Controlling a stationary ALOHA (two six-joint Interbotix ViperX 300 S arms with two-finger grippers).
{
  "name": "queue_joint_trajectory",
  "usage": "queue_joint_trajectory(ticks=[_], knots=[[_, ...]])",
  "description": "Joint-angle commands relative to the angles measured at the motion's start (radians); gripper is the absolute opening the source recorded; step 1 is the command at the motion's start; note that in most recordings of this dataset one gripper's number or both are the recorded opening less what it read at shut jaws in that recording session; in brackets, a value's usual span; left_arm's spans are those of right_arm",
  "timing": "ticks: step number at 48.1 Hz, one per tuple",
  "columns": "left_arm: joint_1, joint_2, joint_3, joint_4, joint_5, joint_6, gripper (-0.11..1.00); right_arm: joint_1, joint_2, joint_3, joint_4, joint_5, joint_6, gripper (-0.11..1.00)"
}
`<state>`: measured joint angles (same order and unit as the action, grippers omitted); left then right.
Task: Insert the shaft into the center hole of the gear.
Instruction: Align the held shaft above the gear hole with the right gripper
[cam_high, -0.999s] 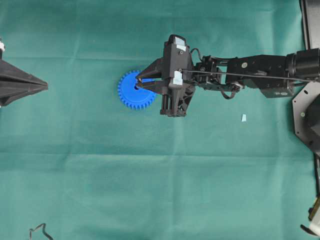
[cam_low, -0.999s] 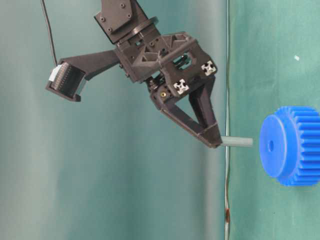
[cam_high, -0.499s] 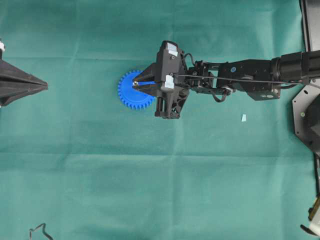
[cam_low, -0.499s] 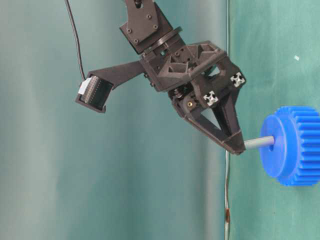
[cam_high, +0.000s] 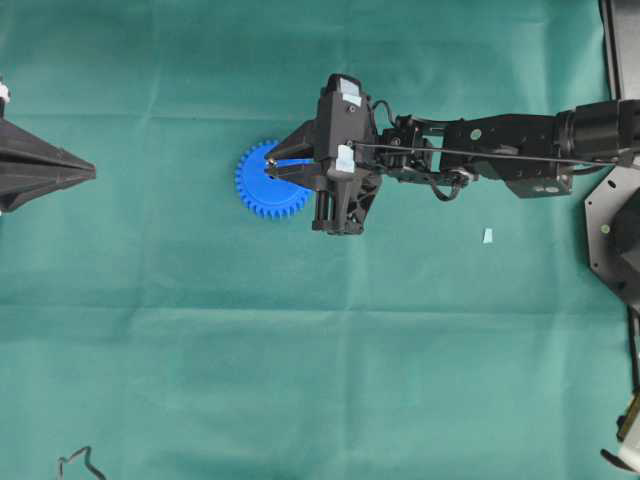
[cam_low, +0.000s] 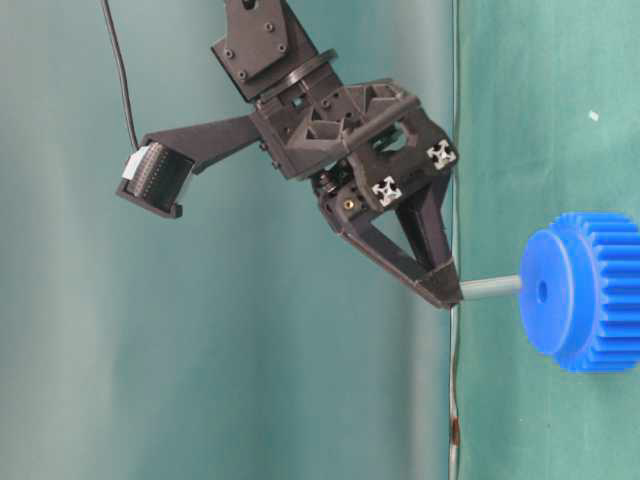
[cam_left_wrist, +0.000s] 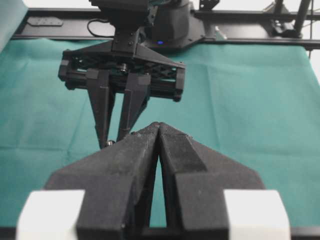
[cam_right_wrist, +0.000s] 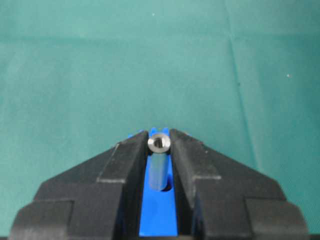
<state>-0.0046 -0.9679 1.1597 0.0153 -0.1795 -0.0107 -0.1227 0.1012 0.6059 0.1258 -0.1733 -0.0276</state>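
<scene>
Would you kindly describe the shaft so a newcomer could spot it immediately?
Find the blue gear on the green cloth. The right claw reaches toward its hub, pinching the shaft: a short grey metal pin, the only silvery piece there.

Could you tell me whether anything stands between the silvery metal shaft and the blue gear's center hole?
Nothing visible does: the silvery metal shaft meets the blue plastic gear just beside its open center hole.
</scene>
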Motion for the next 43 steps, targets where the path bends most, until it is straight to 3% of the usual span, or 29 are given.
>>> queue_joint_trajectory(ticks=[1, 16, 43], knots=[[-0.002, 0.006, -0.023, 0.003, -0.005, 0.0, 0.0, 0.0, -0.014, -0.023, -0.002, -0.023, 0.0, 0.17], [-0.002, 0.005, -0.023, 0.003, -0.005, 0.0, 0.0, -0.002, 0.064, -0.026, 0.003, -0.118, 0.006, 0.17], [-0.002, 0.005, -0.023, 0.003, -0.005, 0.0, 0.0, -0.003, 0.032, -0.029, 0.0, -0.112, -0.002, 0.17]])
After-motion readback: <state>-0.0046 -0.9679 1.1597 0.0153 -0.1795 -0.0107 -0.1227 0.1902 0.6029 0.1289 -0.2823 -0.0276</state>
